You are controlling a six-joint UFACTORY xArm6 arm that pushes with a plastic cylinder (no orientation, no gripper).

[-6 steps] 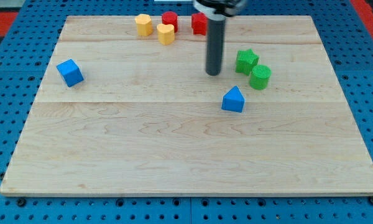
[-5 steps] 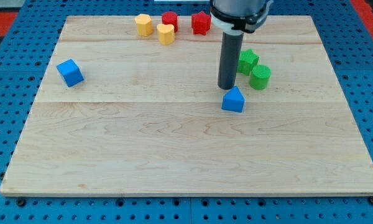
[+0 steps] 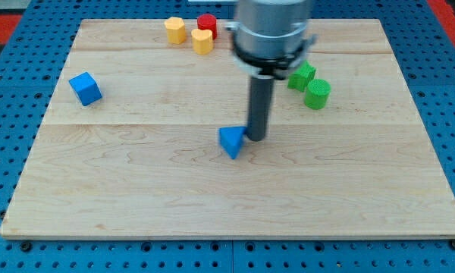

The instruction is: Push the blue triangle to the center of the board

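My tip (image 3: pixel 256 137) is a bare rod end with nothing on it that could part, close or clamp. It sits on the wooden board (image 3: pixel 212 205) close to the board's middle. The blue triangle (image 3: pixel 231 141) lies right against the tip on the view's left side, touching it or very nearly so; the contact line itself is too fine to make out with certainty. The triangle is turned so that one corner points toward the view's bottom.

Up and to the view's right of the tip stand two green blocks close together: a green star (image 3: pixel 301 76), partly hidden by the arm's body, and just beyond it to the right a green cylinder (image 3: pixel 316 93). Both are well apart from the tip.

Toward the view's top and left of the tip, near the board's far edge, there is a cluster: a yellow block (image 3: pixel 202 41) that looks heart-shaped, a second yellow block (image 3: pixel 175 30) further left whose shape I cannot settle, and a red cylinder (image 3: pixel 206 23) behind the first, touching or almost touching it. The blurred arm covers whatever lies directly to the right of these.

Far to the view's left of the tip, and somewhat higher, a blue cube (image 3: pixel 85 88) sits alone near the board's left edge.
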